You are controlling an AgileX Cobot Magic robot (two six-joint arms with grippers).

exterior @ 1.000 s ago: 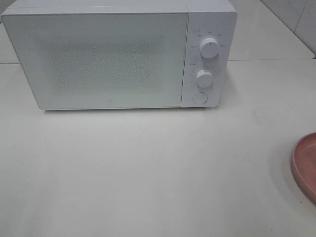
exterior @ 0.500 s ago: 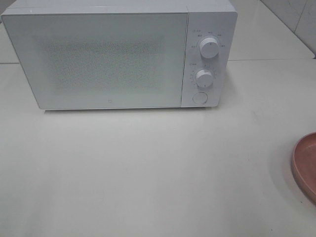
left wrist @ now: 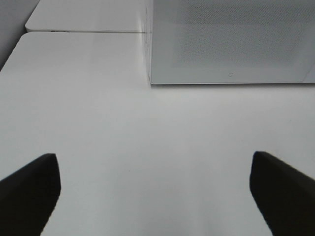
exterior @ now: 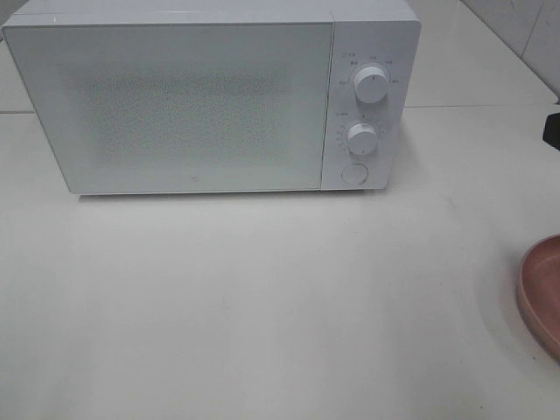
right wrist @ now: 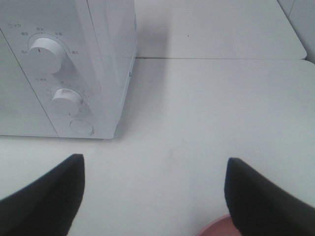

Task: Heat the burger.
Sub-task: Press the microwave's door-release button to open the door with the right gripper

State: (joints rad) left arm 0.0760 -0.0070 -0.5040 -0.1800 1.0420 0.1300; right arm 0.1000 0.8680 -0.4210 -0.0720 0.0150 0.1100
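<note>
Now | microwave (exterior: 175,105) door shut, inside hidden | pink plate (exterior: 542,293) half-seen | left gripper (left wrist: 153,162), right gripper (right wrist: 152,167) spread

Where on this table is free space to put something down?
The bare tabletop in front of the microwave is free, across to the pink plate. Another bare strip lies right of the microwave. Only the near right edge is crowded, by that plate.

White table (exterior: 262,306), white microwave (exterior: 192,105) standing toward its back, pink plate (exterior: 544,293) at right edge
</note>
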